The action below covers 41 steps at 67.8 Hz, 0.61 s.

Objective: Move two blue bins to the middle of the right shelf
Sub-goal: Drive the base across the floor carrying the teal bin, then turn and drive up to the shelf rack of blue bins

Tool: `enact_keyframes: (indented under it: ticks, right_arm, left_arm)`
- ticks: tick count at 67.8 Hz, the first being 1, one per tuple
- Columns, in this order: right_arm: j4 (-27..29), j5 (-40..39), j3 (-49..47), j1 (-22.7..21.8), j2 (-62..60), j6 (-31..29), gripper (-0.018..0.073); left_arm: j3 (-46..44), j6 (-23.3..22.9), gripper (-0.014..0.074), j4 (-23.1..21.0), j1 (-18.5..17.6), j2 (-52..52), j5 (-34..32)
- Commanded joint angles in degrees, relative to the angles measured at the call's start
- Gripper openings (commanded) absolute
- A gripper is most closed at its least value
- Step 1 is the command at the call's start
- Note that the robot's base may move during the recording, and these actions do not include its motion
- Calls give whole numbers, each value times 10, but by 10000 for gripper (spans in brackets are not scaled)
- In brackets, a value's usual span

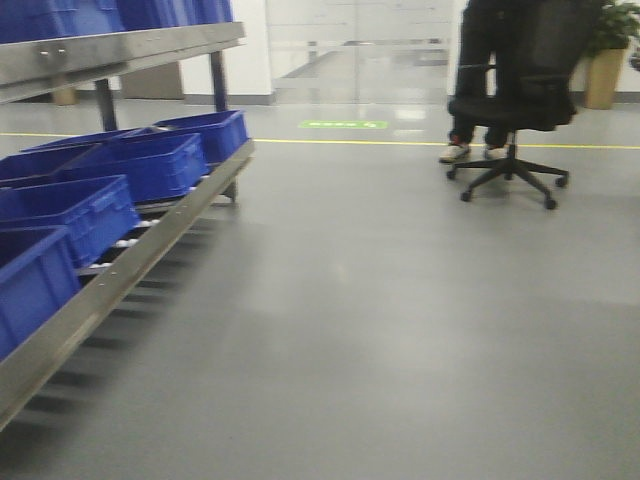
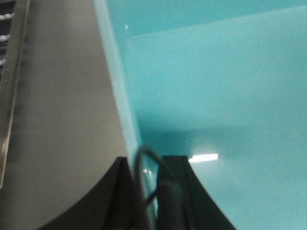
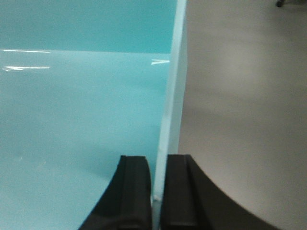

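Observation:
A pale blue bin fills the left wrist view, seen from inside. My left gripper is shut on its left wall, one finger inside and one outside, with a dark cable looping across the gap. The right wrist view shows a pale blue bin's inside, and my right gripper is shut on its right wall. I make out only one tub, held above the grey floor. Neither the tub nor a gripper shows in the front view. I cannot tell whether the steel rack at the left is the right shelf.
The rack's lower level has roller tracks and holds several dark blue tubs. A steel rail runs along the left edge of the left wrist view. A black office chair with a person behind it stands at the far right.

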Motion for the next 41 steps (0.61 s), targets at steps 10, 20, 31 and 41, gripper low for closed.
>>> enact_keyframes:
  ticks: [10,20,31,41]
  right_arm:
    - [22,-41,-7,3,-5,-6,-153]
    - [22,-41,-7,3,-5,-6,-153]
    - [22,-41,-7,3,-5,-6,-153]
    - [22,-41,-7,3,-5,-6,-153]
  left_arm:
    - [-6,9,-111,-33,-10,-6,-26]
    - [-6,9,-111,-33,-10,-6,-26]
    - [-6,9,-111,-33,-10,-6,-26]
    - [-6,9,-111,-33,-10,-6,-26]
